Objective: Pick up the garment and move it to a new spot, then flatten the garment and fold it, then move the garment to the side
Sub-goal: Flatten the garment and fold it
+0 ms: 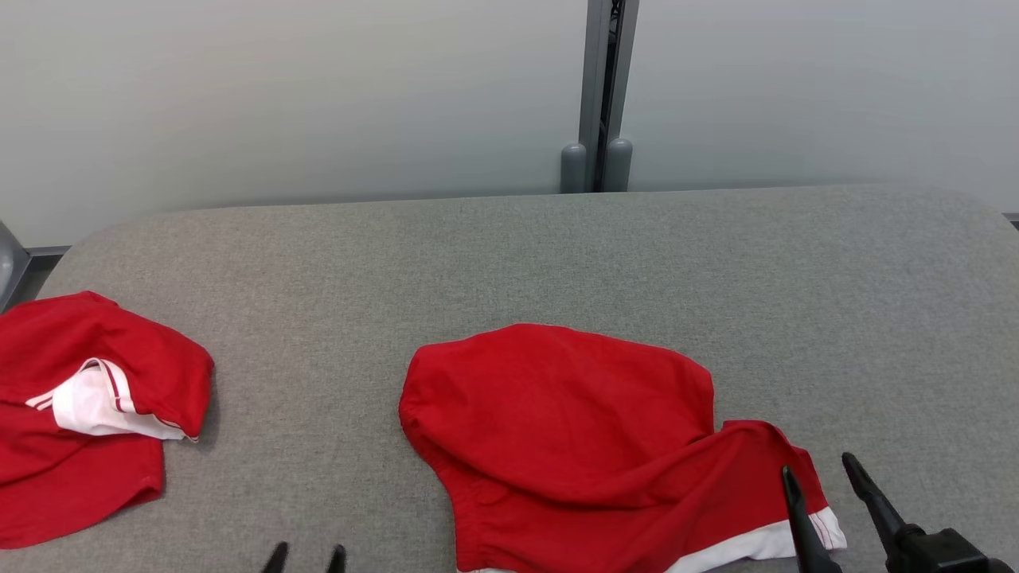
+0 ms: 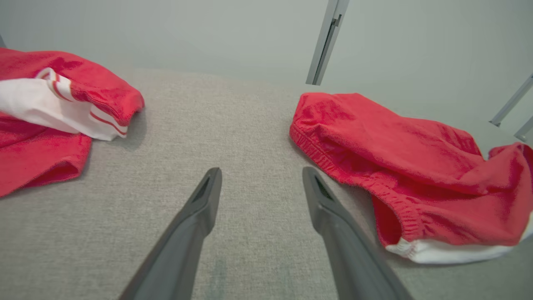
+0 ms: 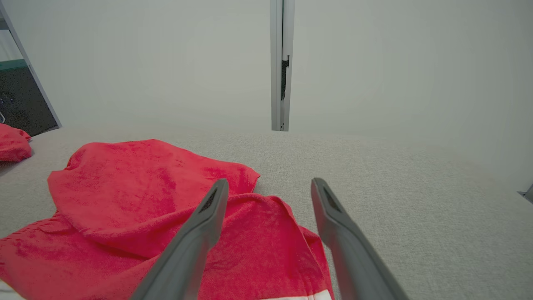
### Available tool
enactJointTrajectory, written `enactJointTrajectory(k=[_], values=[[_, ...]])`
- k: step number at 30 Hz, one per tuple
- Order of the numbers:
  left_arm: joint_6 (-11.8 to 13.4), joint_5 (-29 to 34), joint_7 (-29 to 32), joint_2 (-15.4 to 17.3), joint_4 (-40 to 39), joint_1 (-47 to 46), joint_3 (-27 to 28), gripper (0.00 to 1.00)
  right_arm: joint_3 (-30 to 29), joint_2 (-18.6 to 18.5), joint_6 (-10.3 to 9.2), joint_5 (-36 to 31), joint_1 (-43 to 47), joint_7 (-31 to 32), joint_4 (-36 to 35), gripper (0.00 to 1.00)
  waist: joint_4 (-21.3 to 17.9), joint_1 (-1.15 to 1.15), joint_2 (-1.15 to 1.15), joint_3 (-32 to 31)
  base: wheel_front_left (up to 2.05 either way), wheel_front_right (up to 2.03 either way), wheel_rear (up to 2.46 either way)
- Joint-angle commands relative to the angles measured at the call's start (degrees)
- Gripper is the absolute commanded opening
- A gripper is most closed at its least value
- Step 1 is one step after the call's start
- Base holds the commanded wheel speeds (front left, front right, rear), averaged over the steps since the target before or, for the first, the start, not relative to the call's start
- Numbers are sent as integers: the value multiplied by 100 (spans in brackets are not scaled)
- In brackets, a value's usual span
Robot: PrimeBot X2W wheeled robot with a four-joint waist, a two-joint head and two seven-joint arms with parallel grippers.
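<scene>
A red garment [image 1: 573, 430] with a white hem lies rumpled on the grey table [image 1: 517, 255], near the front centre. In the left wrist view the same garment [image 2: 399, 166] lies to the right. My right gripper [image 1: 820, 469] hovers open over the garment's right end, one finger above the cloth and one beyond its edge, holding nothing. Through the right wrist camera the red garment [image 3: 145, 204] spreads under and left of the right gripper [image 3: 266, 187]. My left gripper [image 1: 306, 553] stands open at the front edge, over bare table left of the garment, with nothing inside the left gripper [image 2: 262, 175].
A second red and white garment [image 1: 87, 406] lies bunched at the table's left edge, and it appears as a second garment [image 2: 58, 108] on the left in the left wrist view. A grey post [image 1: 601, 95] rises behind the table against a pale wall.
</scene>
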Motion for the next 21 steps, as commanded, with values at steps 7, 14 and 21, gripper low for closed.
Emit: enactJointTrajectory(k=[7, 14, 21], values=[[-2, -916, 947, 771, -214, -114, -1356, 100, 344, -762, -2, 70, -74, 351, 675, 100, 1, 0, 0, 76, 0, 0, 0], [-3, -1435, 1456, 1106, -476, -248, -1961, 100, 431, -987, -2, 204, -226, 1243, 917, 100, -42, 0, 0, 291, 0, 0, 0], [-4, -1718, 1474, 1189, -588, -326, -2268, 100, 576, -968, -2, 351, -149, 1492, 886, 100, -93, 0, 0, 432, 0, 0, 0]])
